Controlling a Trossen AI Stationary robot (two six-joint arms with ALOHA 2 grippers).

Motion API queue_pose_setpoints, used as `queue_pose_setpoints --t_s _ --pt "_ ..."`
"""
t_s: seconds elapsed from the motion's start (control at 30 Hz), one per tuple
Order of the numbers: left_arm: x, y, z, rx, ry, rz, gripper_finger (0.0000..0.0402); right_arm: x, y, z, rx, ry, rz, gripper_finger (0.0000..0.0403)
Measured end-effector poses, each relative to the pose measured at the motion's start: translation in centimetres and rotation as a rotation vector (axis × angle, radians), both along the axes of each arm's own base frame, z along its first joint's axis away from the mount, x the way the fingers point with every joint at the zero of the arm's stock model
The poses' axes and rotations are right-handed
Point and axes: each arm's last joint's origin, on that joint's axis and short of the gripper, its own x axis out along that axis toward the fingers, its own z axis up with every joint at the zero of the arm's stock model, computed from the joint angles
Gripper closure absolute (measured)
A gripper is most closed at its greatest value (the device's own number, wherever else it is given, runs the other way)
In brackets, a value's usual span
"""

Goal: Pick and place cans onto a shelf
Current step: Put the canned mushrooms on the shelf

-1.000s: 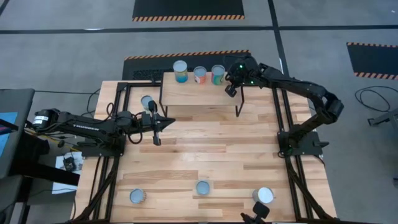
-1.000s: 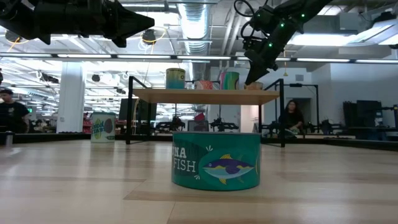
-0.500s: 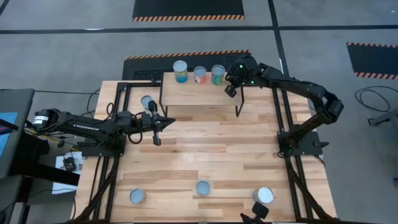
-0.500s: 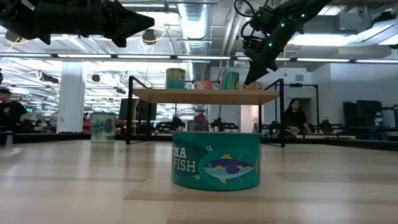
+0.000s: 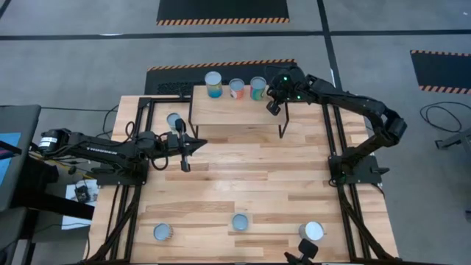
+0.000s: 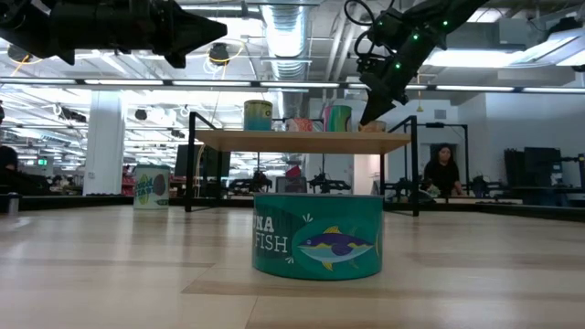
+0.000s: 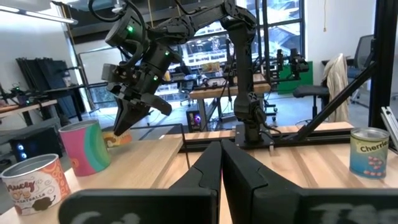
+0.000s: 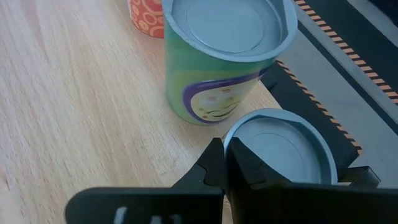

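The shelf [image 5: 235,110] stands at the table's far middle. Three upright cans stand along its far edge: a teal one [image 5: 213,83], an orange one [image 5: 236,88] and a green one [image 5: 257,87]. My right gripper [image 5: 274,104] is shut, pointing down over the shelf's far right corner. A low can with a silvery-blue top [image 8: 283,149] sits on the shelf there, right under its tips [image 6: 366,117]. My left gripper [image 5: 200,142] is shut and empty, held high above the table [image 6: 219,32] just left of the shelf's near left leg. My right gripper's shut fingertips [image 8: 214,163] stand at the near rim of the low can's top [image 8: 249,140], coming from above. I cannot tell whether they touch it. The can stands upright on the shelf beside the green can [image 8: 217,62].
One can [image 5: 174,120] stands on the table left of the shelf. Three more stand along the near edge [image 5: 163,232], [image 5: 240,221], [image 5: 313,231]; the middle one is a wide teal tuna tin [image 6: 317,236]. Bare planks lie between the shelf and these. People show in the room behind.
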Motion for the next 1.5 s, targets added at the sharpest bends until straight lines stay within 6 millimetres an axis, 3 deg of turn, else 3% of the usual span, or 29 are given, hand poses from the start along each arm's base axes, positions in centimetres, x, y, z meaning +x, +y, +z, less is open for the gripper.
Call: queue_pose_setpoints --t_s 0.23,0.57,0.9,1.5 --pt "0.0 0.0 0.0 0.000 0.000 0.000 0.0400 0.1 0.0 -0.1 0.003 0.004 0.001 0.0388" --pt "0.0 0.0 0.0 0.001 -0.001 -0.004 0.0400 1.7 -0.9 -2.4 0.017 0.052 0.019 0.0385" --pt "0.0 0.0 0.0 0.007 -0.002 -0.005 0.0400 1.4 -0.5 -0.8 0.020 0.048 0.023 0.0383" --pt "0.0 0.0 0.0 0.003 -0.003 -0.003 0.0400 1.8 -0.4 -0.4 0.003 0.009 0.048 0.0382"
